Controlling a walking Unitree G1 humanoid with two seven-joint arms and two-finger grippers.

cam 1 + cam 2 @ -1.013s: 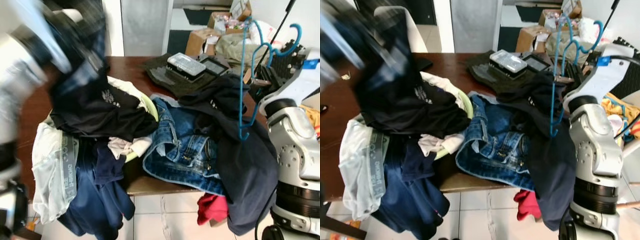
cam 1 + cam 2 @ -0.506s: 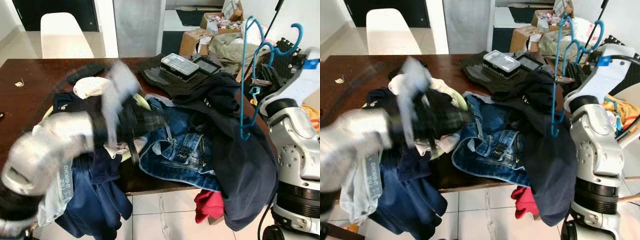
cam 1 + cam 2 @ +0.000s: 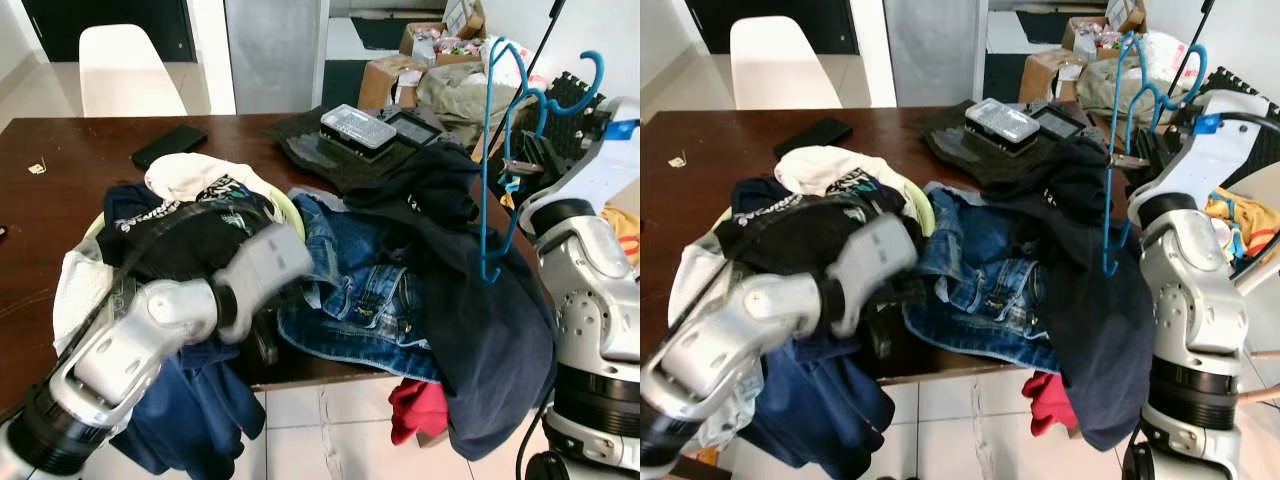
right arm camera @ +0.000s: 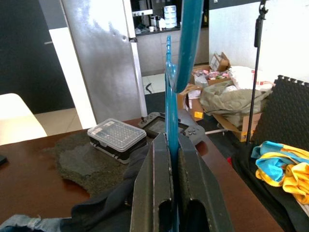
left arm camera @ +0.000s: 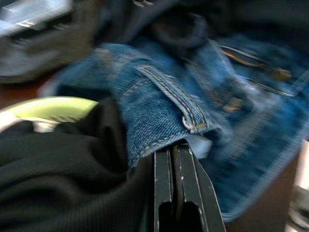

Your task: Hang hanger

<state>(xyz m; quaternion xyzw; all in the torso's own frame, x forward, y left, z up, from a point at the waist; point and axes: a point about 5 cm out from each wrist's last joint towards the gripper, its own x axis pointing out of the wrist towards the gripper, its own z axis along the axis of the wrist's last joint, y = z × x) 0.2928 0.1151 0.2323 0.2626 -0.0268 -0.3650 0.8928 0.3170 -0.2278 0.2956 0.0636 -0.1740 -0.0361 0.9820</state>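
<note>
A blue plastic hanger [image 3: 487,150] is held upright at the right of the table, its hook [image 3: 590,70] pointing up. My right gripper [image 4: 169,145] is shut on the hanger's thin bar [image 4: 168,87]; in the left eye view the right gripper [image 3: 520,165] sits beside the silver right arm [image 3: 585,270]. My left arm [image 3: 150,330] reaches across the clothes pile. The left gripper [image 5: 174,154] is shut with nothing in it, its tips against the edge of the blue jeans [image 3: 360,290] and a black garment [image 3: 190,240].
A dark wooden table [image 3: 60,200] carries the heaped clothes, a dark navy garment [image 3: 480,300] draping off its front, a clear plastic box [image 3: 358,125] and a black phone [image 3: 170,145]. A white chair [image 3: 125,70] stands behind. Cardboard boxes [image 3: 390,80] and bags crowd the back right.
My left arm has swung down from high at the left to low across the pile, ending with its gripper at the jeans. The right arm and hanger stayed put.
</note>
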